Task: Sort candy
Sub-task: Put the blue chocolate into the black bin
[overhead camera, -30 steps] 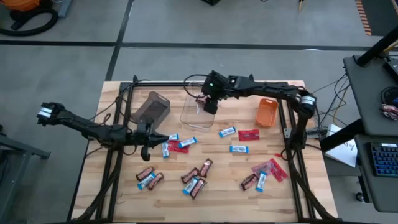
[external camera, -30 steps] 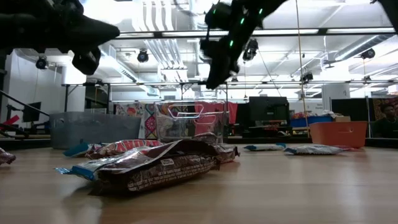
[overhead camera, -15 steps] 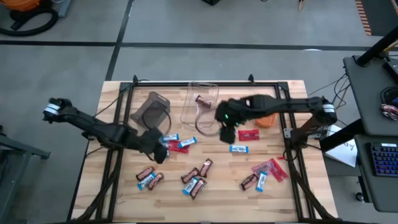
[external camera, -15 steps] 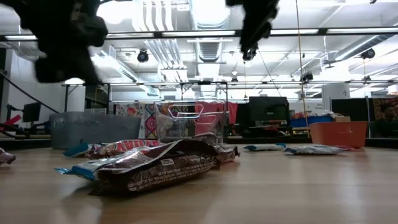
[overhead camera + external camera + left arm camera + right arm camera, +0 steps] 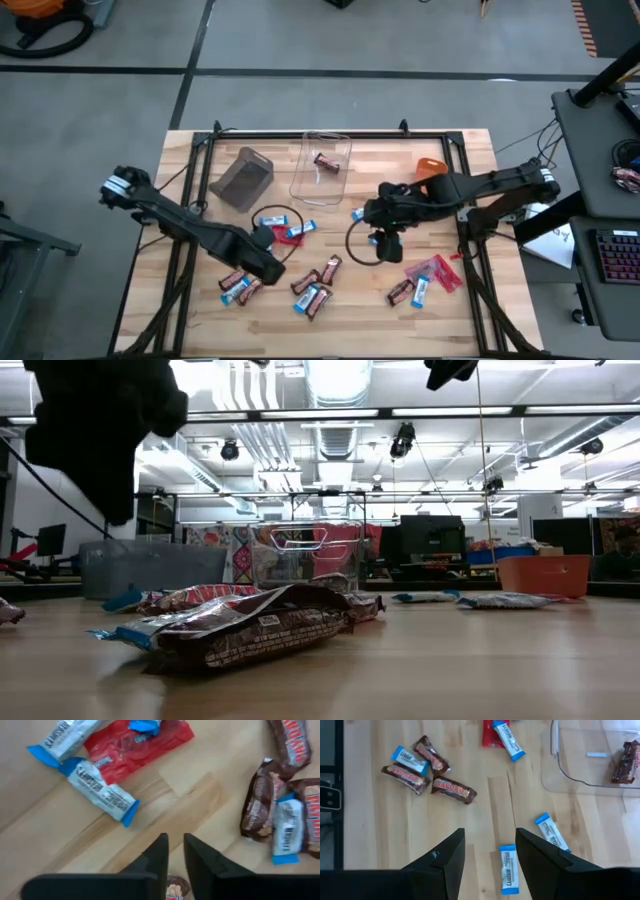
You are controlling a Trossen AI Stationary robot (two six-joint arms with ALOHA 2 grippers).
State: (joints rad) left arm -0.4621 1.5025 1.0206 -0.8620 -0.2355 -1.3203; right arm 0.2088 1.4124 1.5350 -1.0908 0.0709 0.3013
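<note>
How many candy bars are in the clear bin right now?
1: a dark brown bar lying flat inside the clear bin. Neither arm covers the bin in the high view, so none seem hidden.

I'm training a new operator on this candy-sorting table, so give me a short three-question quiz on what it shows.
1. True or false: the clear bin holds a red bar.
2. Which bar lies on the table between the open fingers of the right gripper? A red, B blue-and-white, C brown.
3. Fill in: from above, the orange bin is partly hidden by the ___ arm.

Key: 1 false, it holds one brown bar. 2 B, the blue-and-white bar. 3 right.
</note>
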